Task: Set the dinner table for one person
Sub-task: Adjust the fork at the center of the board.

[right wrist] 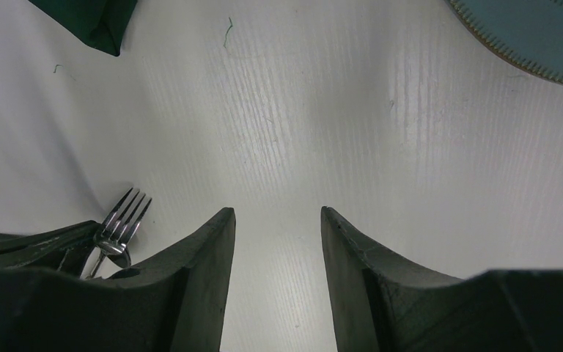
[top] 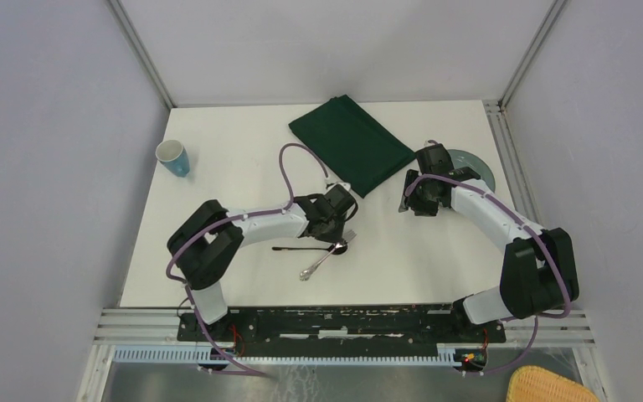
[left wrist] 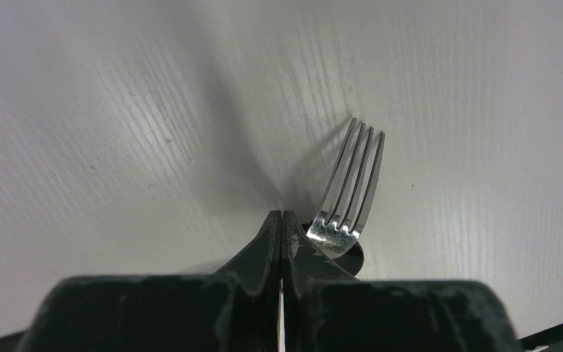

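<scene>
On the white dinner table [top: 234,142], a silver fork [left wrist: 352,183] lies with its neck across a dark spoon bowl [left wrist: 353,254]. My left gripper [left wrist: 281,214] is shut, its fingertips pressed together just left of the fork tines, with nothing visible between them. In the top view the left gripper [top: 342,223] hovers over the fork [top: 352,235] and spoon [top: 321,260]. My right gripper [right wrist: 277,213] is open and empty over bare table, between the fork [right wrist: 122,217] and a blue-grey plate [right wrist: 535,33]. The right arm partly covers the plate [top: 474,164].
A dark green folded cloth [top: 352,142] lies at the back centre, and its corner also shows in the right wrist view [right wrist: 92,22]. A light blue cup [top: 173,157] stands at the far left. A wicker basket [top: 552,387] sits below the table's near right corner.
</scene>
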Controlling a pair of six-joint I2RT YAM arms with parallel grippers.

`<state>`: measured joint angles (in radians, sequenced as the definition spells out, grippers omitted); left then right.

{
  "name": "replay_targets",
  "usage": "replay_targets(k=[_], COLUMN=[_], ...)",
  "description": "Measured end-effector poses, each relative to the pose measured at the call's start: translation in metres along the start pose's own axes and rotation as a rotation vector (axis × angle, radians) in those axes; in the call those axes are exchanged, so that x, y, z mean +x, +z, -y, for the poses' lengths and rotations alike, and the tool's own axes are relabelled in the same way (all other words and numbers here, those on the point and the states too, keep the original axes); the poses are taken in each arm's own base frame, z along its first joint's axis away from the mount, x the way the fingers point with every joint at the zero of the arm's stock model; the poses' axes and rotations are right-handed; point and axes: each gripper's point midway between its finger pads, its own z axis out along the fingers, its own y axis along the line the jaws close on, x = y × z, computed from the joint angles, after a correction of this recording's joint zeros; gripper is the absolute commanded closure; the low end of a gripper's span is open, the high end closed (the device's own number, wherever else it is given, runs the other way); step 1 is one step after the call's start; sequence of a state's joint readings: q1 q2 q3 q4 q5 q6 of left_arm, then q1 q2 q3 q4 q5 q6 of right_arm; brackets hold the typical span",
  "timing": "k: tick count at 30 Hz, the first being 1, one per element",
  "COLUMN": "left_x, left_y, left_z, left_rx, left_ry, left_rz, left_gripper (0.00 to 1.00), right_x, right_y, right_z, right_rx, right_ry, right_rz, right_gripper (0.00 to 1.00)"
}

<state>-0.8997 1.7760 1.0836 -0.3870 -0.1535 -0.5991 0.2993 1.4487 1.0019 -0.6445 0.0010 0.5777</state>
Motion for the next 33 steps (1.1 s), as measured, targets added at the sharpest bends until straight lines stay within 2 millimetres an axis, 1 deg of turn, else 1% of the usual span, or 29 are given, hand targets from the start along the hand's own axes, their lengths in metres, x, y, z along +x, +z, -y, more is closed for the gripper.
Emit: replay_targets(k=[7, 13, 20, 27, 33], left_x=[0.008, 0.03, 0.047, 0.057, 0.061], left_y=[-0.002, -0.004, -0.012, -0.017, -0.022], left_z=[0.011, 0.021, 0.035, 0.044, 0.045], left_rx=[0.019, 0.032, 0.055, 0.066, 0.059], left_ry=[0.028, 0.076, 0.091, 0.109, 0.115], left_rz=[-0.01, -0.038, -0.05, -0.058, -0.063], left_gripper=[0.98, 0.98, 0.98, 0.98, 0.98], right_x=[0.0, 0.0, 0.0, 0.0, 0.0], right_y=[0.0, 0.0, 0.0, -0.005, -0.008], right_z=[0.0, 0.0, 0.0, -0.001, -0.001], right_rx=[0.0, -0.001, -0.001, -0.009, -0.015], right_ry=[0.0, 0.001, 0.002, 0.006, 0.011], right_rz=[0.0, 0.0, 0.001, 0.014, 0.023], right_gripper=[0.47, 0.47, 0.47, 0.47, 0.47])
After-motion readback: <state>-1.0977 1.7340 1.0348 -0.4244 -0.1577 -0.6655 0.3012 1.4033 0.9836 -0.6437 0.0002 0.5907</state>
